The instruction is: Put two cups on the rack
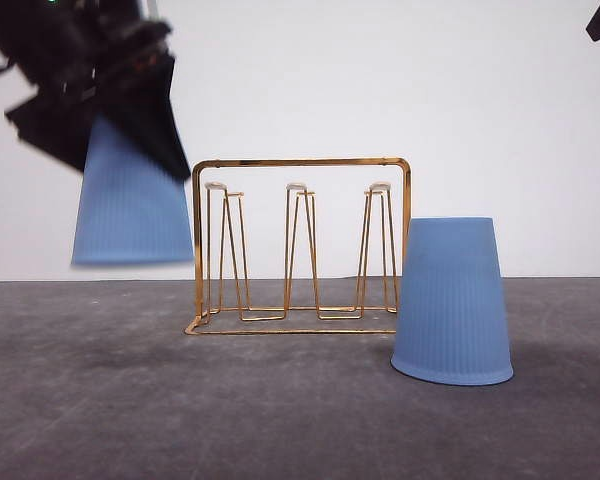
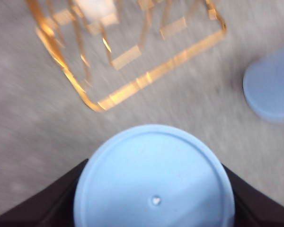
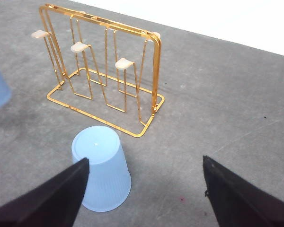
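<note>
No readable text, labels, brands, numbers or signs anywhere

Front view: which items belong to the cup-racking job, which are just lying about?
Job items:
- held cup, upside down, lifted off the table in the left gripper
- second cup, upside down on the table, right of the rack
- rack, all prongs bare
- right gripper, open, above the second cup

Lying about:
- nothing else; just the grey table
</note>
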Available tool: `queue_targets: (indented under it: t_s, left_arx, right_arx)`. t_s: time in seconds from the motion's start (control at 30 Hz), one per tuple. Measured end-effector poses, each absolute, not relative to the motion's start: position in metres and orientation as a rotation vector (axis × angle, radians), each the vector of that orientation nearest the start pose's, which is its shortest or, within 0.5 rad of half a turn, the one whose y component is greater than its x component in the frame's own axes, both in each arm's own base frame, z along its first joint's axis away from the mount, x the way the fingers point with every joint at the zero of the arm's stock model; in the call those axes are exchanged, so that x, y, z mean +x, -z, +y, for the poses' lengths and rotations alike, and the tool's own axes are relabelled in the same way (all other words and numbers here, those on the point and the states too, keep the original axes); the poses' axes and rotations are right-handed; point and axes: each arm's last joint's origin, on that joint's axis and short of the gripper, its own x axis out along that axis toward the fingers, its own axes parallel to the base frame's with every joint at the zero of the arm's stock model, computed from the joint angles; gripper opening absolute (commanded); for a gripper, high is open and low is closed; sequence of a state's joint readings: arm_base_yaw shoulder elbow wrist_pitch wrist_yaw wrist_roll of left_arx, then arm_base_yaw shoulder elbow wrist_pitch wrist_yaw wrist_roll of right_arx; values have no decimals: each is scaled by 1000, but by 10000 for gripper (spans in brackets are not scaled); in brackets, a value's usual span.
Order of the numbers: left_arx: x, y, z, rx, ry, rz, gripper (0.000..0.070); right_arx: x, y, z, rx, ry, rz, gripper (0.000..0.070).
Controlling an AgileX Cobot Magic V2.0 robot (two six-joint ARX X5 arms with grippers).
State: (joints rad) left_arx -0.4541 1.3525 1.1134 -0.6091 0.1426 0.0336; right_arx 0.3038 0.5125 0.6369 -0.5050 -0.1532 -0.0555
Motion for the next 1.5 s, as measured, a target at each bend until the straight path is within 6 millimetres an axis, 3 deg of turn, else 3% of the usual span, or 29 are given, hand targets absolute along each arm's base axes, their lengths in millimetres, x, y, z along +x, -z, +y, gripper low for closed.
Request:
queue_targets:
  t_s: [0.23,0.5,0.63,1.03,1.17,1.3,1.5]
  left_arx:
    - [259,-341,-128,104,493,657,273]
    - [267,-357,-131,49,474,520,273]
    - [279,-346,-137,47,462,546,273]
    - [328,-273,-161,89,432,719,285]
    - [336,-254,-165,100,428,767,373]
    - [340,-247,-166,103,426,779,483]
    - [338,-250,-166,110,423,813,487]
  right_arx:
    - [108,-287,39,-83,-462,371,488]
    - [108,-287,39,-83,-462,370,488]
    - [108,-287,39,-83,-462,370,488]
    - [108,-287,39,-83,-463,370,488]
    - [108,-287,39,-82,-463,371,488]
    - [108,-287,39,-70,-460,374,488]
    - [108,-287,39,-56,-458,377,489]
